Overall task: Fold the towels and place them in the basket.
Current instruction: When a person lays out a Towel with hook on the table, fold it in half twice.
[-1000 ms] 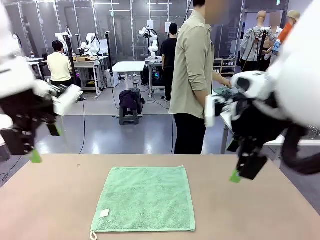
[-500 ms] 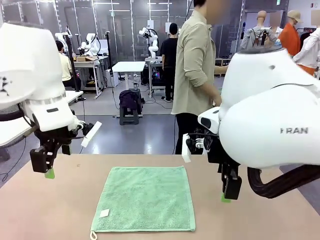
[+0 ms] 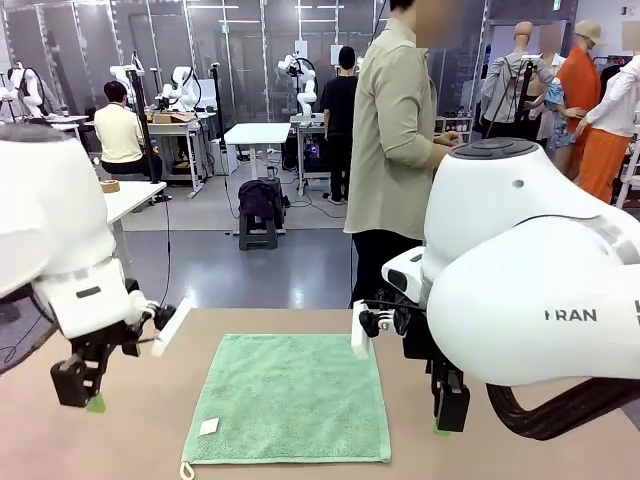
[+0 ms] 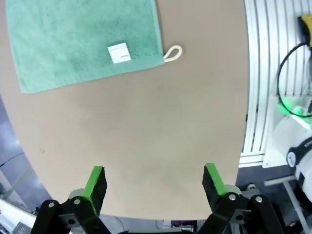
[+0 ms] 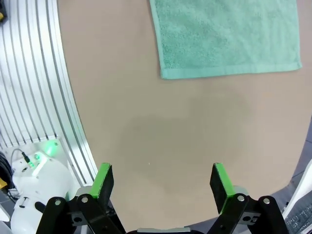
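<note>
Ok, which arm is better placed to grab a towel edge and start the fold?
Probably right: the right gripper, open, hangs just beside the green towel; the left gripper sits farther off.

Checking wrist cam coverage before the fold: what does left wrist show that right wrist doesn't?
Left wrist: the label and loop on the towel, plus the open left gripper over bare table.
Right wrist: a plain towel corner, plus the open right gripper.
Both: the green towel lying flat and unfolded on the table, apart from the gripper, and the ribbed metal rail along the table's edge.
</note>
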Robot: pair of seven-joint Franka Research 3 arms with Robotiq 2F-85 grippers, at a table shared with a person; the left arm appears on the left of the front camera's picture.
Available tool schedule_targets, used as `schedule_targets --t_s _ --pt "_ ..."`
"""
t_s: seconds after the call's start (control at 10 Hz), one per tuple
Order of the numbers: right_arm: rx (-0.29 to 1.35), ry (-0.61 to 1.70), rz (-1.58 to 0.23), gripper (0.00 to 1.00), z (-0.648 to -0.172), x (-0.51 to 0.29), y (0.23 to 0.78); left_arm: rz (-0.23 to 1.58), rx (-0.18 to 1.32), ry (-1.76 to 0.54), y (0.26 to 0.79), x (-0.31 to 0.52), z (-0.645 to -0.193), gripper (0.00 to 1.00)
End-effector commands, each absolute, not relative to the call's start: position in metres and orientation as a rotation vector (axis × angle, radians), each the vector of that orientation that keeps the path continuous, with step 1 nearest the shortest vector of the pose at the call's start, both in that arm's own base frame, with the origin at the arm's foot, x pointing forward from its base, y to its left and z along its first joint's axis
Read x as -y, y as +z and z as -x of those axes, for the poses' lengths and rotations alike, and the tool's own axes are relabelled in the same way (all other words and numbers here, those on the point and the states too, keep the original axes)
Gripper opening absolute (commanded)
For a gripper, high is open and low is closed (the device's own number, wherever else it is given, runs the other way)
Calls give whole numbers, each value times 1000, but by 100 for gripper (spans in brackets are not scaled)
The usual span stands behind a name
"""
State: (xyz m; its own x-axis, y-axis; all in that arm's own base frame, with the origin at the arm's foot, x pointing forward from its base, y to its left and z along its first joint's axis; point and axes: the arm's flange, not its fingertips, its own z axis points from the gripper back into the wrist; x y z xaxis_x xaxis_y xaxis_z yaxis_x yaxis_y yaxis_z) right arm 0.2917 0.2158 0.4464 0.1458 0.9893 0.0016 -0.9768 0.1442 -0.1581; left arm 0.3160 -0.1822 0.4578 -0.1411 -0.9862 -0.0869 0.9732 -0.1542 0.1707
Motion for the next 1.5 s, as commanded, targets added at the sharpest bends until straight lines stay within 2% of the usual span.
schedule_targets --t_s 0.0,1.0,1.1,1.4 --pt "142 1394 118 100 -291 -210 434 -222 155 -1679 444 182 -311 100" --pt "123 1425 115 100 -294 -217 447 -201 117 -1709 448 184 -315 100" --pt "132 1437 93 100 -295 -227 440 -160 143 -1710 435 196 -311 100" --pt "106 1470 79 100 -288 -246 410 -99 68 -1696 391 220 -295 100"
